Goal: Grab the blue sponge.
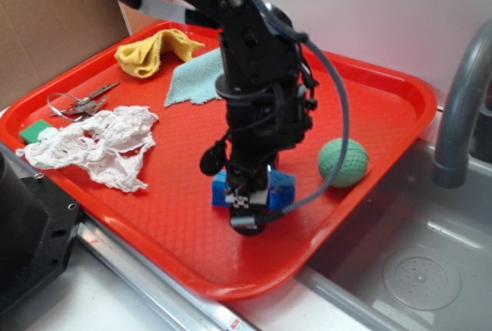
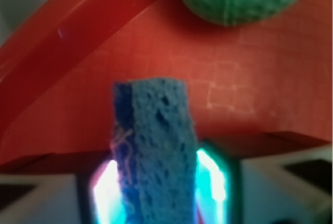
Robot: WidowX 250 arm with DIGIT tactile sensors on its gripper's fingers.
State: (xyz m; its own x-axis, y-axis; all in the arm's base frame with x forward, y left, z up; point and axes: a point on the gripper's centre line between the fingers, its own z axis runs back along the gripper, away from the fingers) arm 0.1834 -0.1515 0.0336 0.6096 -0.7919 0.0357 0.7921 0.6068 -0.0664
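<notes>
Near the front edge of the red tray [image 1: 369, 116], the tool [image 1: 247, 196] is closed on the blue sponge [image 2: 158, 151], one finger [image 2: 213, 182] pressed against each long side. The sponge sits on the tray floor. Just beyond lies the green ball [image 1: 344, 163]; farther back, crumpled white lacy cloth, keys on a ring and a yellow cloth [image 1: 154, 51].

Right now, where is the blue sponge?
The blue sponge sits on the red tray near its front edge, between the gripper jaws, just left of the green ball.
</notes>
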